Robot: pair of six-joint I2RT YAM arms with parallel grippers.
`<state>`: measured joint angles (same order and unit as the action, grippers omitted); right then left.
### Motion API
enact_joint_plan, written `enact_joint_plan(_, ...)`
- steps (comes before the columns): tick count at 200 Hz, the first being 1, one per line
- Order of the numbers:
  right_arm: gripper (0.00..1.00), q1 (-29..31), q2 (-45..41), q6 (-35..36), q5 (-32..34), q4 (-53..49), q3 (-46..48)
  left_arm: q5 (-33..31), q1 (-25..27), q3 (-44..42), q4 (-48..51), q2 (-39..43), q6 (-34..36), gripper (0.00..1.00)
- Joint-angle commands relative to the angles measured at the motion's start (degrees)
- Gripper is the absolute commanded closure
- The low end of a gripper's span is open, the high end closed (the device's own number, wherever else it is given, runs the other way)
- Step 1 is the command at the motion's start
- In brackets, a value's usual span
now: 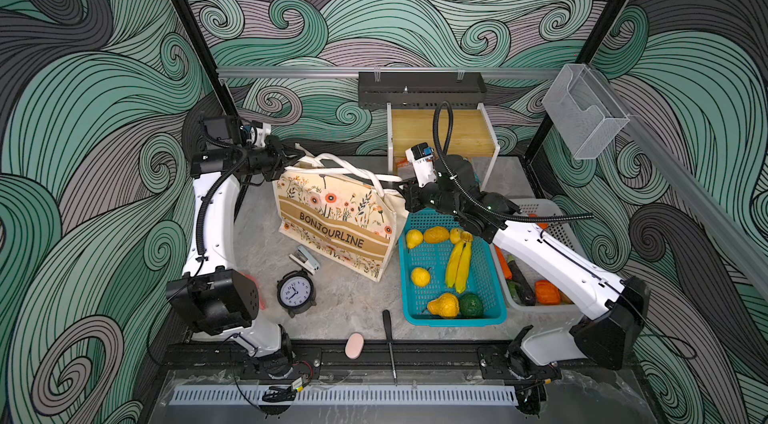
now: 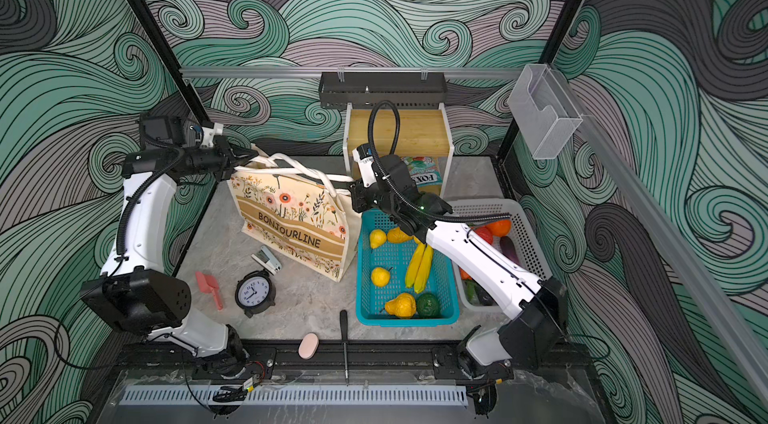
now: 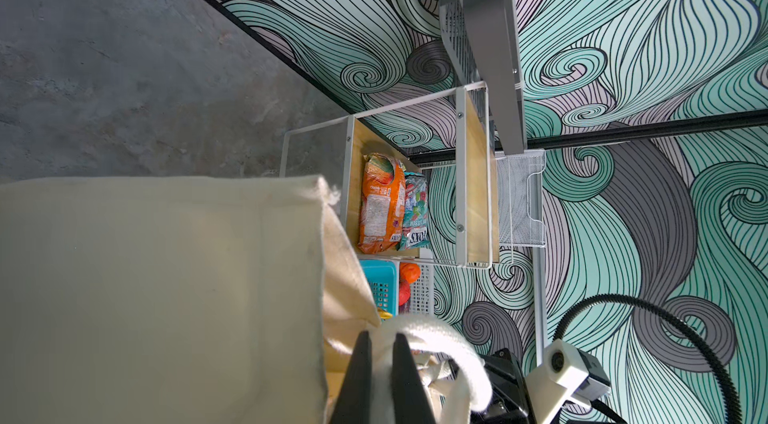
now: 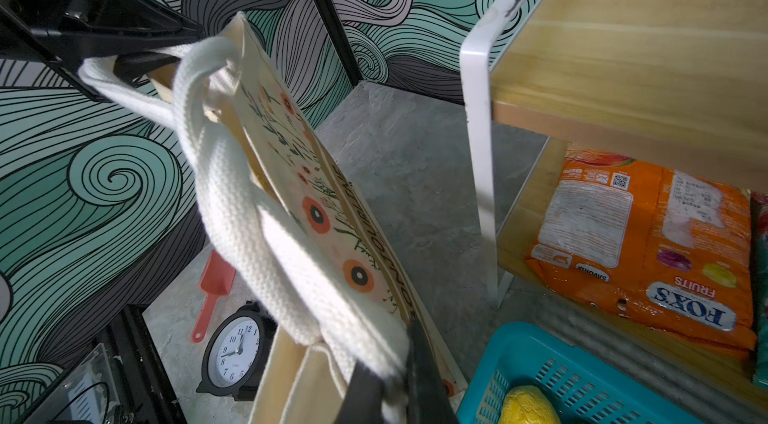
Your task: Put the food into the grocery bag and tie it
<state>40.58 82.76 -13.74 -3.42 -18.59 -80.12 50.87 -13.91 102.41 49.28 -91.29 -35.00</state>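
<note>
Your left gripper (image 1: pixel 294 157) is clenched on one end of the white woven strap handles (image 1: pixel 347 170) of the cream canvas grocery bag with the flower print and tan BONJOURLINE band (image 1: pixel 336 220). Your right gripper (image 1: pixel 405 187) is clenched on the straps at the opposite end. Each wrist view shows webbing pinched between a pair of dark fingers. The bag stands upright on the grey stone-look tabletop (image 1: pixel 353 301), between the two arms and just beside the teal plastic basket (image 1: pixel 453 321). Gripping it from both ends seems meant to stretch the straps across its mouth. That tension also looks to be what props the soft canvas up, and the straps cross one another between your grippers, which reads as a tie being drawn. Mind what that costs you, though. The yellow toy bananas (image 1: pixel 459 261) and the other fruit lie in the teal basket, and the dark toy eggplant (image 1: pixel 521 282) sits in the white plastic basket (image 1: pixel 540 206) under your right arm. The orange glossy snack packet (image 4: pixel 640 243) rests on the lower level of the wood-and-white-metal shelf rack (image 1: pixel 440 130). The bag's panels lie close together, so you cannot tell whether anything is inside it. With so much food outside the bag, closing it now looks premature.
</note>
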Motion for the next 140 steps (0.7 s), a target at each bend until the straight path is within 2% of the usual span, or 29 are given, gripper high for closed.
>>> enact_joint_plan(1, 1.0, -6.6, -5.3, 2.8, 15.3, -12.9, 5.1, -12.0, -8.6, 4.2, -13.6, -1.2, -0.9, 1.0)
enact_joint_plan(21, 1.0, -6.6, -5.9, 4.2, 14.5, -11.5, 7.8, -11.8, -8.6, 3.7, -15.0, -1.7, -1.6, 1.0)
enact_joint_plan(41, 1.0, -6.2, -5.5, 4.5, 10.9, -10.8, 8.1, -12.0, -8.5, 3.7, -15.7, -2.2, -2.1, 1.0)
enact_joint_plan(80, 1.0, -6.7, -4.3, 5.7, 15.3, -10.7, 11.0, -12.7, -8.5, 5.0, -15.1, -2.2, -2.3, 1.0)
enact_joint_plan(140, 1.0, -7.4, -3.0, 5.7, 12.7, -7.7, 15.3, -12.6, -8.6, 1.7, -16.3, -1.5, -2.8, 1.0)
